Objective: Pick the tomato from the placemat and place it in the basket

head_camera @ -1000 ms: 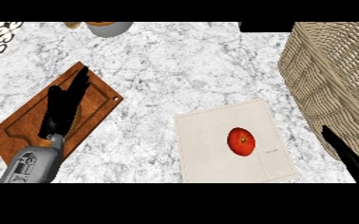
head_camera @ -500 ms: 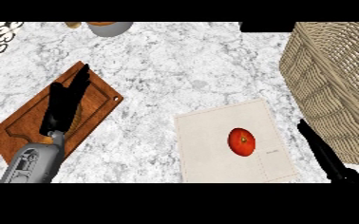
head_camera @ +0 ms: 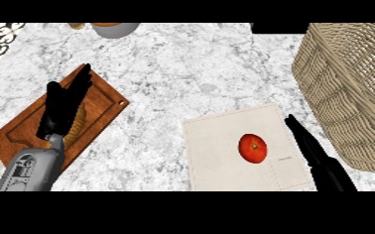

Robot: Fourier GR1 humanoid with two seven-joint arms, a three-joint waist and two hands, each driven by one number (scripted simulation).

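A red tomato lies near the middle of a cream placemat at the lower right of the marble counter. My right hand comes in from the lower right, fingers straight and open, its tips just right of the tomato and not touching it. The woven wicker basket stands at the right edge, beyond that hand. My left hand rests open, fingers up, over a wooden cutting board at the left.
A grey bowl sits at the counter's far edge, top left, with a small brown object beside it. A white patterned item shows at the far left corner.
My right hand has moved up and to the left, to just beside the placemat's right edge, closing in on the tomato's right side. The left hand and the tomato have stayed put.
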